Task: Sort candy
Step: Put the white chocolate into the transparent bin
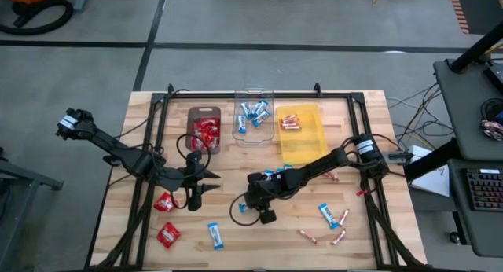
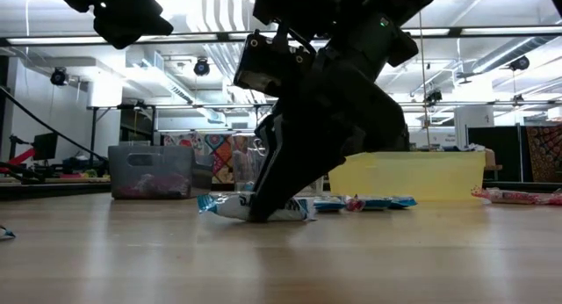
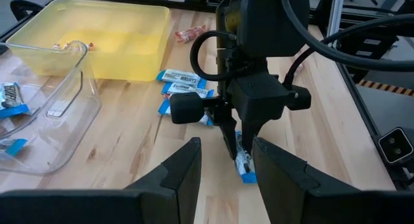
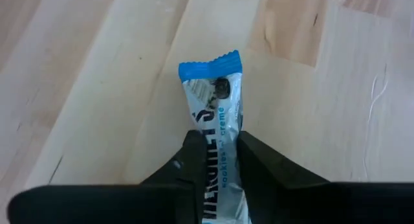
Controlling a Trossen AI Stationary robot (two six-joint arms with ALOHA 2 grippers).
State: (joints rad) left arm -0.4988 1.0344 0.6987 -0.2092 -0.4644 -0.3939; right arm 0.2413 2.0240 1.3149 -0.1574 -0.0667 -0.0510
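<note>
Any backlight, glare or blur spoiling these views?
Low view: bright ceiling lights behind leave the right end effector a dark silhouette over the blue-and-white bar. Right wrist view: even light, bar print readable. High view: evenly lit, no glare.

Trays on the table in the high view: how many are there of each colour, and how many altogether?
Dark tray: 1
Clear tray: 1
Yellow tray: 1
Total: 3 trays, side by side at the far edge of the table.
</note>
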